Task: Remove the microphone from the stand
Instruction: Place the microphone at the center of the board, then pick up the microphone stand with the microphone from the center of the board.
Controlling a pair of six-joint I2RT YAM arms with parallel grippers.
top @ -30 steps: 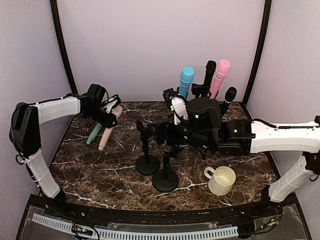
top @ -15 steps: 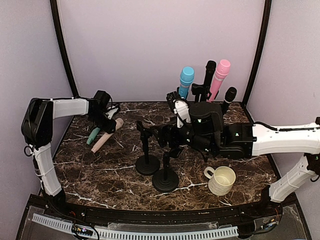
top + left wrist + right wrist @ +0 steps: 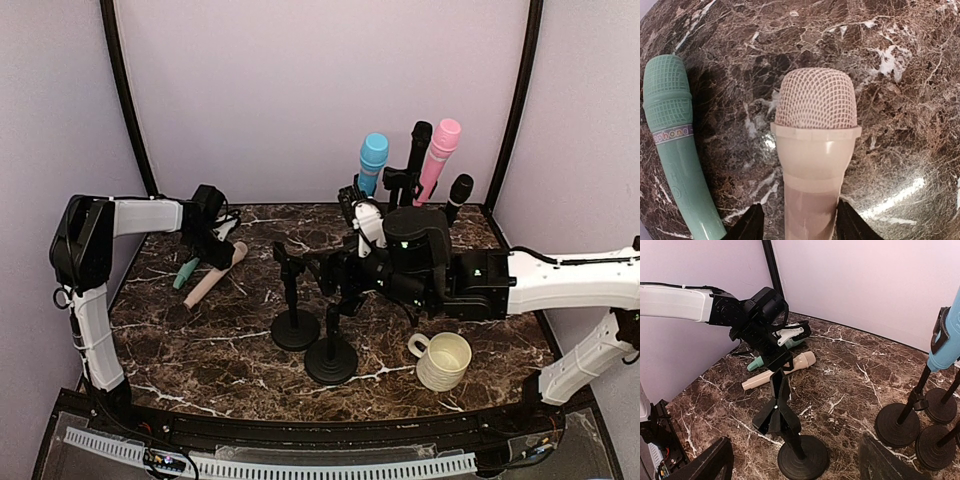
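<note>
Having tipped down from its raised tilt of a second ago, the beige microphone now lies flat on the table. It is well apart from the nearest empty stand and just beside the green microphone, not touching it. Your left gripper has been parting and now straddles the handle with marble showing on one side, so the hold is let go. By my reading the removal is essentially done, and you only need to lift away. In the top view the long axis runs diagonally, mesh head toward the far centre and tail toward the near left. Your right gripper hangs spread wide and empty.
</note>
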